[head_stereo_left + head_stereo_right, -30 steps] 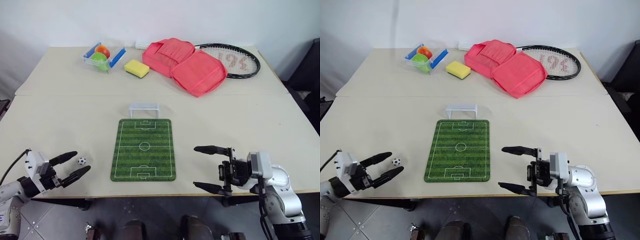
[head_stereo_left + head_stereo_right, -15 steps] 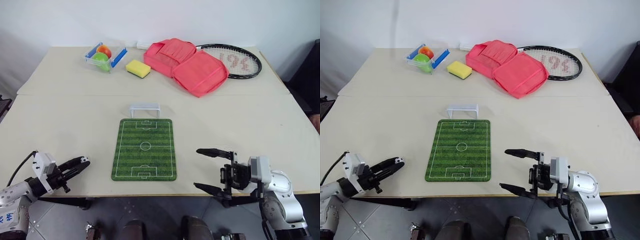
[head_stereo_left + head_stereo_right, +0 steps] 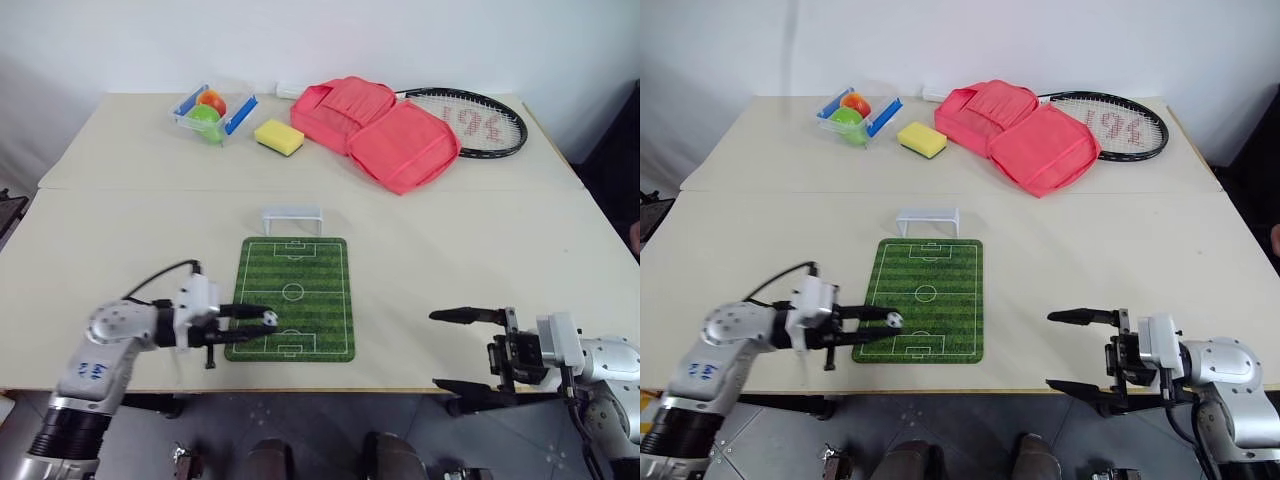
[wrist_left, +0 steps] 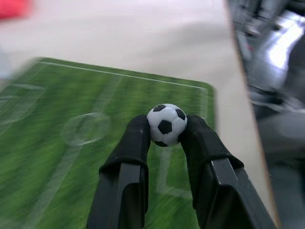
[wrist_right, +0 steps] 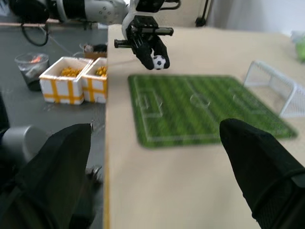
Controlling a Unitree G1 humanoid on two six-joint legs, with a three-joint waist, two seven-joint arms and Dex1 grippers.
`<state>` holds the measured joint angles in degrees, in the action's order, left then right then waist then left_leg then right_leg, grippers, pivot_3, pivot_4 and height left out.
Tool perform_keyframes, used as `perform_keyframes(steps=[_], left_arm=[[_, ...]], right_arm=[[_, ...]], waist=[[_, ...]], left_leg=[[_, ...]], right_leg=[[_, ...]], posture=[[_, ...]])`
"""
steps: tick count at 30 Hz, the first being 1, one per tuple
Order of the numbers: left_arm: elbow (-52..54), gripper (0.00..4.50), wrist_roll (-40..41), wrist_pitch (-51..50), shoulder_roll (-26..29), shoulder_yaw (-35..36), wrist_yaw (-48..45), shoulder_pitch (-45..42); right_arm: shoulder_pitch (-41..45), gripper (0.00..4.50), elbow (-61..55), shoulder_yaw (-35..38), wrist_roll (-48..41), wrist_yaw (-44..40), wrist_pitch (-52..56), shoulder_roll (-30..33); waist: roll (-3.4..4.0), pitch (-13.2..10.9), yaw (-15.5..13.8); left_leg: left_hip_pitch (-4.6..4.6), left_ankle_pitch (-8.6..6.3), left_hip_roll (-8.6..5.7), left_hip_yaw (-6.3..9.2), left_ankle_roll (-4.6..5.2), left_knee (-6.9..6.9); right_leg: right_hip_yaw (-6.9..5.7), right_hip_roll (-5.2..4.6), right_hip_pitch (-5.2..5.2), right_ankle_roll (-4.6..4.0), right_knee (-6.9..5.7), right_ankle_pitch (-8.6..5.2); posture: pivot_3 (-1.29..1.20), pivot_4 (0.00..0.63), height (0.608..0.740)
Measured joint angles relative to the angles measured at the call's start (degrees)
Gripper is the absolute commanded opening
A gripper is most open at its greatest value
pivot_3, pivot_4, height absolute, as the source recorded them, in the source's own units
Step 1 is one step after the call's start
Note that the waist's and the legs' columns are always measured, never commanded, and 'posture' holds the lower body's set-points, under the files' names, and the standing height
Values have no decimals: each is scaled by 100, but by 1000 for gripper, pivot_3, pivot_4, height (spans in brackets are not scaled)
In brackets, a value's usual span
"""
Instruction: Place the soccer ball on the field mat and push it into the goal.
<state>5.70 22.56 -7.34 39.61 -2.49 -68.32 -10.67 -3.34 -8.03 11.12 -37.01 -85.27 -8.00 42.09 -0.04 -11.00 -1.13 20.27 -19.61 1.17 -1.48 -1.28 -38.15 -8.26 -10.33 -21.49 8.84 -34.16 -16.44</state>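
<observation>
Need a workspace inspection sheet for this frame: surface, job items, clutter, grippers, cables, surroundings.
Surface: beige table.
Job items: soccer ball held above the field mat, near end; goal at the mat's far end.
Clutter: clear bin of fruit, yellow sponge, pink bag, racket along the far side.
Grippers: left gripper shut on the ball; right gripper open, off the table's near edge.
Cables: black cable at left wrist.
Surroundings: white wall, grey floor, yellow-white boxes.

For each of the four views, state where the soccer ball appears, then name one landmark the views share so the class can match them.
Left eye view: soccer ball in the left gripper, over the field mat, near its left edge.
Right eye view: the same spot.
Left wrist view: centre, pinched between the fingertips.
Right wrist view: upper middle, above the mat's near corner.
Shared landmark: the field mat.
</observation>
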Motion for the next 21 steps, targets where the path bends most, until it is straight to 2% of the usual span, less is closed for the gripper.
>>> perform_keyframes(steps=[3,6,18,21], left_arm=[[-8,834,-272,126,-50,-270,-2,-16],[-298,834,-606,381,-375,-555,158,-82],[-740,834,-840,878,-508,-591,226,-289],[-825,1770,-823,872,-588,-591,230,-315]], right_arm=[[-27,4500,-22,13,10,-13,-71,-1],[-56,4500,-161,18,16,107,-59,-31],[-408,4500,-813,19,8,710,222,-101],[-441,4500,-919,11,8,803,266,-140]], waist=[[0,0,-23],[0,0,-46],[0,0,-38],[0,0,-42]], left_leg=[[0,0,0,0,0,-7],[3,0,-1,-1,1,-14],[2,-1,-1,-2,2,-12],[2,-1,-1,-2,2,-12]], right_leg=[[2,0,1,2,-1,1],[6,0,1,4,0,4],[6,0,1,5,2,5],[6,0,1,5,1,5]], posture=[[0,150,740],[0,150,740],[0,150,740],[0,150,740]])
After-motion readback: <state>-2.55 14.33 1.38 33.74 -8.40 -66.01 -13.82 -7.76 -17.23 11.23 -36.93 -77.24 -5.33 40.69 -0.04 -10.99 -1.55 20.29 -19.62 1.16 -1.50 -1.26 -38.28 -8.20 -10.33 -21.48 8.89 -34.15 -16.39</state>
